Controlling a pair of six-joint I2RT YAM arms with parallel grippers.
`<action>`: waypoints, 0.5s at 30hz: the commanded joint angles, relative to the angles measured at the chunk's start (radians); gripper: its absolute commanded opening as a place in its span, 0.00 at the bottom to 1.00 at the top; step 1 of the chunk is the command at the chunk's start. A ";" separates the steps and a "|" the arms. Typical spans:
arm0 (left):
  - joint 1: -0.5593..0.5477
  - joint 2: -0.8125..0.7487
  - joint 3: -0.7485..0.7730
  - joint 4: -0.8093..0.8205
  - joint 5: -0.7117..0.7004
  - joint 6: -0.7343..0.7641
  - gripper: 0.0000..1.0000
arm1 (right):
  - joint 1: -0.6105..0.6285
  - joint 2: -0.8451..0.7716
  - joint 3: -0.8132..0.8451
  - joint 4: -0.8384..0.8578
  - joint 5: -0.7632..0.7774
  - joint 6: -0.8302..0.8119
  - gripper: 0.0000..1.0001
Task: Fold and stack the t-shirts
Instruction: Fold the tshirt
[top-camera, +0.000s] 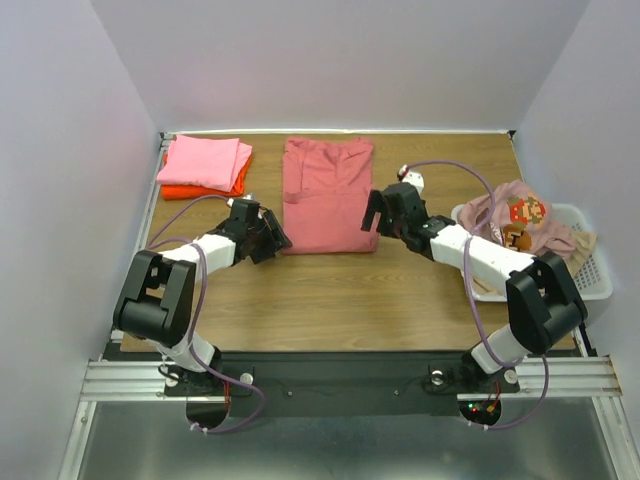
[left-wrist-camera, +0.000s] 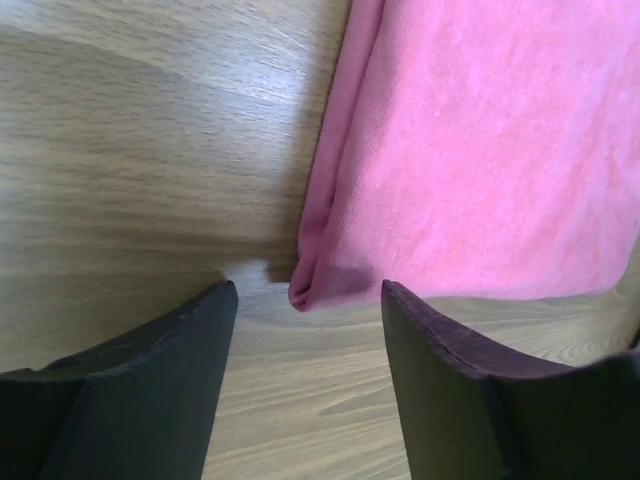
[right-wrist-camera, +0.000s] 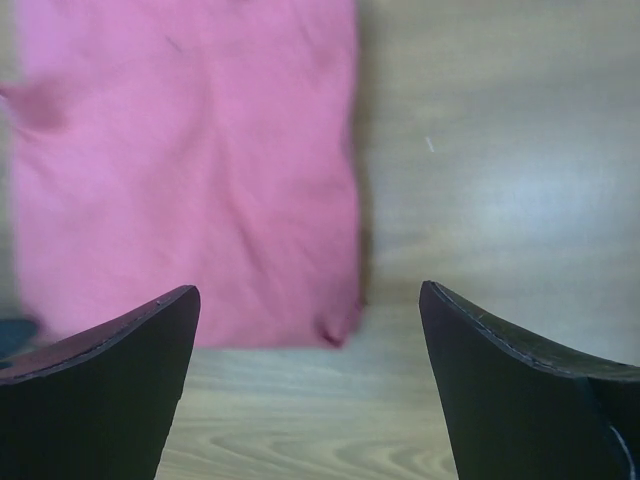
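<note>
Upper centre: the part-folded rose-red t-shirt (top-camera: 327, 195) lies flat on the worktop (top-camera: 330, 290). I hold the left tool (left-wrist-camera: 308, 292) and right tool (right-wrist-camera: 310, 295) spread at its near corners (nothing pinched), poised, I judge, for the next fold.

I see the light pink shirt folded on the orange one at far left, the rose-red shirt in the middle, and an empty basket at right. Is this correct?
Only the basket is wrong: it holds a crumpled printed shirt, as the top external view shows. The rest stands.
</note>
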 joint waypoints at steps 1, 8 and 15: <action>-0.001 0.021 0.016 0.035 0.043 0.008 0.64 | -0.018 -0.011 -0.084 0.005 0.038 0.114 0.95; -0.012 0.030 0.000 0.045 0.036 0.005 0.38 | -0.032 0.027 -0.112 0.022 -0.034 0.155 0.92; -0.012 0.085 0.035 0.046 0.049 0.019 0.32 | -0.041 0.081 -0.117 0.065 -0.143 0.176 0.88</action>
